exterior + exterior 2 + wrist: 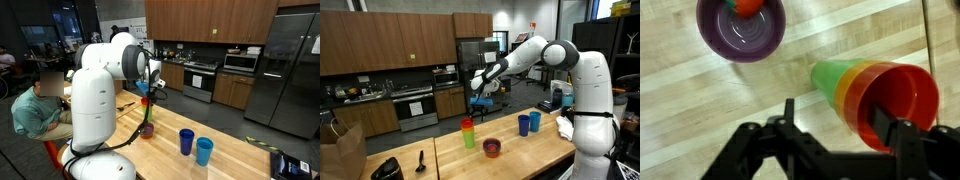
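Note:
A stack of nested cups, green outside, then orange, with a red one on top, stands upright on the wooden table; it shows in both exterior views. My gripper is open and hovers just above the stack, holding nothing. In the wrist view one finger lies over the red cup's mouth and the other over the table beside the stack. In the exterior views the gripper sits a short way above the stack's top.
A purple bowl with a small orange-red object inside sits next to the stack. Two blue cups stand further along the table. A black utensil and a black bag lie near one end. A seated person is behind the robot.

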{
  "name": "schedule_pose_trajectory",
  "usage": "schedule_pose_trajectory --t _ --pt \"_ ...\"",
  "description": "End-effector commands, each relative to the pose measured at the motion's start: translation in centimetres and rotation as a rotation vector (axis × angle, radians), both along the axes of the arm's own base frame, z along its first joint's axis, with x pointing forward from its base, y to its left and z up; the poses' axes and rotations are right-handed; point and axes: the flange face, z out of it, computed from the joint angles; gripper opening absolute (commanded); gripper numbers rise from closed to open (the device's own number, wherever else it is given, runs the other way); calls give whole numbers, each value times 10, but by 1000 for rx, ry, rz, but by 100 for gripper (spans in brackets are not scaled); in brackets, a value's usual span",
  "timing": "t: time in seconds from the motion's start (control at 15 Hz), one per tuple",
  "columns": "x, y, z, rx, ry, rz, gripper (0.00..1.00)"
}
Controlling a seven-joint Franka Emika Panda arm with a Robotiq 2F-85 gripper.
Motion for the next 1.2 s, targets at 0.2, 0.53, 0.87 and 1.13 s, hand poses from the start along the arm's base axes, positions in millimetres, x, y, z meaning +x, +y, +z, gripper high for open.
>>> schedule_pose_trajectory --t 0.2,0.53,0.87,1.13 --pt "8 -14 -2 -9 20 -19 21" --pt "11 -18 1 5 16 -37 0" --pt "13 -14 12 10 2 -31 1" --pt "13 5 32 13 -24 10 1"
